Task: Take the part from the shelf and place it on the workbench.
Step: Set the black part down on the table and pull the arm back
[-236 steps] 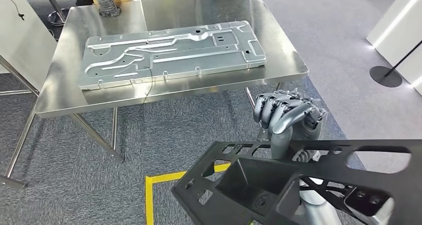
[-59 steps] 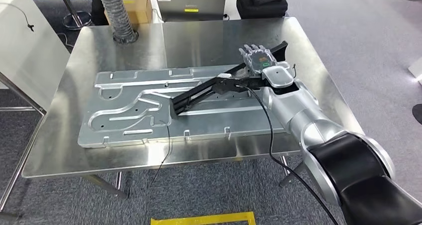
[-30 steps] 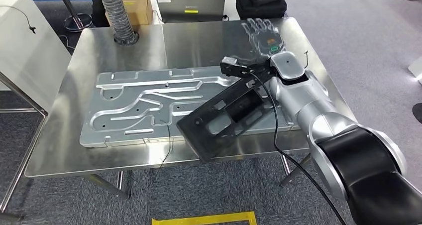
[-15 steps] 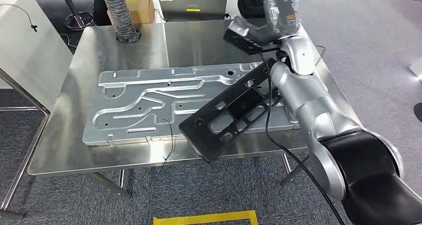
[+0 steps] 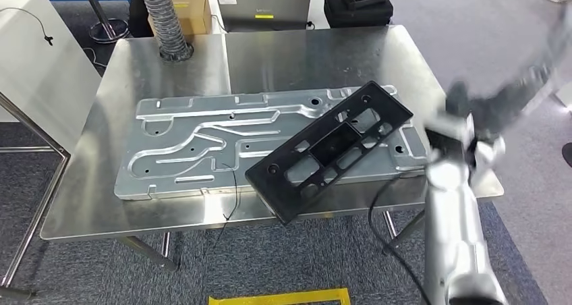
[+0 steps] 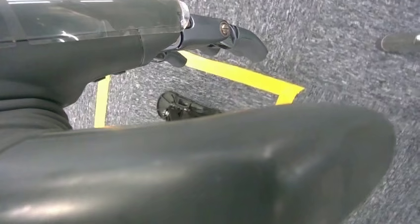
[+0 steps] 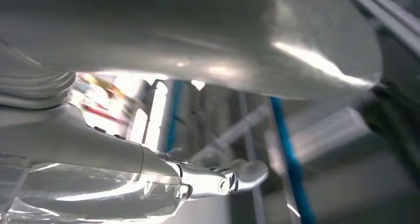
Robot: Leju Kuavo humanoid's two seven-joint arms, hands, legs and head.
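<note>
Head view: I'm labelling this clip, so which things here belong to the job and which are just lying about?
Job:
black part, lying on the metal plate
workbench
right hand, blurred, off the part

Lying about:
metal plate
hose
cardboard box
laptop
black bag

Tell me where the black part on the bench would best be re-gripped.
Probably the near corner of the black part: it juts past the workbench front edge, so fingers could close above and below it from the robot's side. The rest lies flat on the metal plate.
</note>
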